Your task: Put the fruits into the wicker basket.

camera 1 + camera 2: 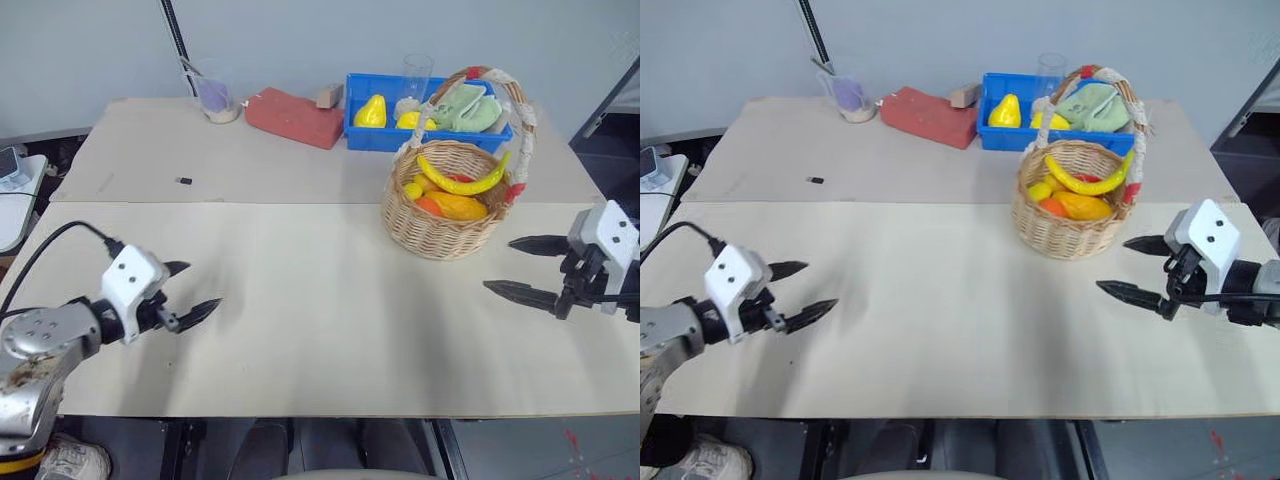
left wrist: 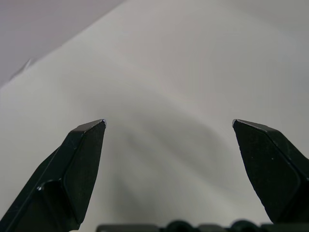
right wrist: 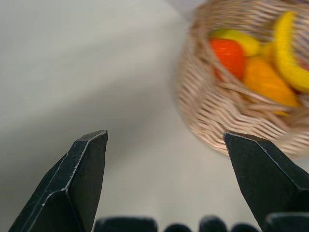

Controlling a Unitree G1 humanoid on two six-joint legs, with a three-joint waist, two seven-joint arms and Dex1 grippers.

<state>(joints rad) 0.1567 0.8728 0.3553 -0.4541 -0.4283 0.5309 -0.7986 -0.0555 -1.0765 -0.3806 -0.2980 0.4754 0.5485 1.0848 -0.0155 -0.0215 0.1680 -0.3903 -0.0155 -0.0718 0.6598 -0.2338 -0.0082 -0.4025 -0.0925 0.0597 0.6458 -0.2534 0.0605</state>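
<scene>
Your right end effector (image 1: 522,266) hangs wide open and empty over the table (image 1: 320,330), just to the right of the wicker basket (image 1: 440,225) and apart from it. Your left end effector (image 1: 196,288) is spread wide too, holding nothing, low over bare table well to the left.

Your right wrist view brings the basket wall close, with the banana (image 3: 288,53), the mango-like fruit (image 3: 268,81) and a small round orange fruit (image 3: 231,54) all inside. Your left wrist view gives you both black fingers (image 2: 77,164) over plain table.

From the head views you get what the wrists miss: the banana lies curved across the top of the fruit pile, the mango under it, and the arched handle (image 1: 520,110) rises over them. Behind the basket stands a blue bin (image 1: 370,135) with a yellow pear-shaped fruit (image 1: 371,111) and a green cloth (image 1: 468,108); left of it lie a red block (image 1: 293,116) and a clear cup (image 1: 216,97). No writing can be read on anything.
</scene>
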